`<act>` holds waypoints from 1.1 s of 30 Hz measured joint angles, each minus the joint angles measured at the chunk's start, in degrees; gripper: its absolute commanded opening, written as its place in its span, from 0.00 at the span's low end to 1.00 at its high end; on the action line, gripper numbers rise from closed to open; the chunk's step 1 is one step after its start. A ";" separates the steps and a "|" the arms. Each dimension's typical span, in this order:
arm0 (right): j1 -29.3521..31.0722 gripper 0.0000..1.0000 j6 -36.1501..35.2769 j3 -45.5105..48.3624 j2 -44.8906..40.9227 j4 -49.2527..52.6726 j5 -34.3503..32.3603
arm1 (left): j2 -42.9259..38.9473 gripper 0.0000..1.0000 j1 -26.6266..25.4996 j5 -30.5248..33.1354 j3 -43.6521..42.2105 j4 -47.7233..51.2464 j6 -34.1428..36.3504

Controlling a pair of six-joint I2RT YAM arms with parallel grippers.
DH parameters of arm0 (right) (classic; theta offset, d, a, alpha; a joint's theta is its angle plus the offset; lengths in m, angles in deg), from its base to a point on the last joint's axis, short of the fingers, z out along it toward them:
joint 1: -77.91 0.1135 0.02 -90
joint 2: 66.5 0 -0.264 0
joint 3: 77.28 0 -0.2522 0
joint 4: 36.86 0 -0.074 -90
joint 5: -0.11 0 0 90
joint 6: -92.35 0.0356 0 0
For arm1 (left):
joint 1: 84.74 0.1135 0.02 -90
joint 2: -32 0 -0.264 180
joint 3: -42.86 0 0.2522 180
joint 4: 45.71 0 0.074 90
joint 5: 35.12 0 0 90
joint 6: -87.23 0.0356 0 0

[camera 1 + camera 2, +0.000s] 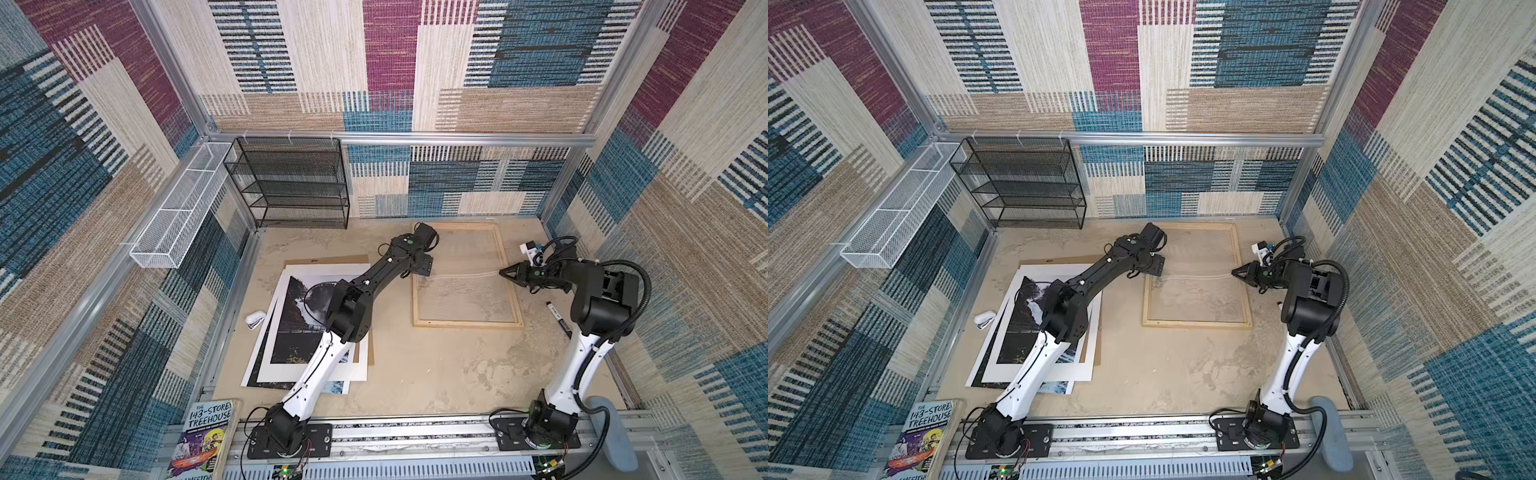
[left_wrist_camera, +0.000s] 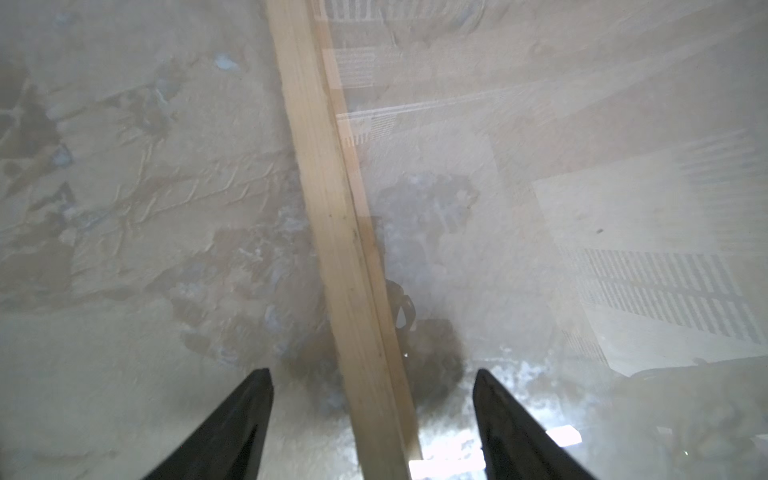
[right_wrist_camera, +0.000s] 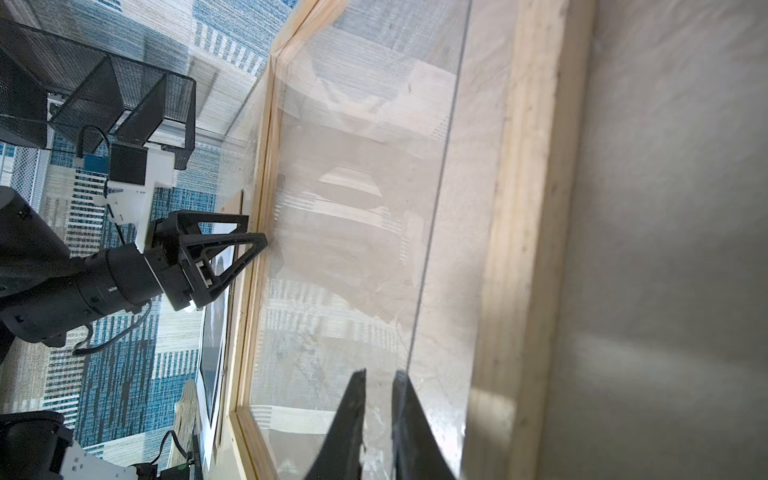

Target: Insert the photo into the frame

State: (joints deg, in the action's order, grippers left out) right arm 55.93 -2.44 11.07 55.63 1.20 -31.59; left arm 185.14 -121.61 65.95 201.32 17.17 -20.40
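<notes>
Right tool (image 3: pixel 382 372) nearly closed, pinching clear pane (image 3: pixel 353 208) edge over frame (image 1: pixel 467 323); left tool (image 2: pixel 372 374) wide open, empty, straddling frame's side strip, arm stretched diagonally forward. Photo (image 1: pixel 297 320) flat under white mat (image 1: pixel 316 374), left on surface (image 1: pixel 415 374), apart from frame. Probably thin, floppy, creases easily; pinch its border edge

One frame (image 1: pixel 465 323), one clear pane (image 3: pixel 353 187), one photo (image 1: pixel 297 320), one book (image 1: pixel 203 436), one marker (image 1: pixel 557 316).
</notes>
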 measured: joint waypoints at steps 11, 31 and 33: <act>0.00 0.18 0.00 -0.07 0.00 0.22 -0.11 | -11.74 0.77 0.00 6.99 -9.14 -0.68 -0.26; 0.00 0.41 -0.02 -0.07 0.00 0.61 -0.63 | -16.00 0.75 0.11 9.73 -19.43 -2.21 -2.16; 0.02 0.42 -0.02 -0.07 -0.04 0.61 -0.37 | -16.22 0.75 0.11 9.75 -19.80 -2.21 -2.16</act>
State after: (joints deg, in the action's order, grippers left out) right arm 55.95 -2.47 11.00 55.58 1.81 -31.96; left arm 168.93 -121.50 75.70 181.52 14.97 -22.56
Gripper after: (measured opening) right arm 0.419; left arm 0.747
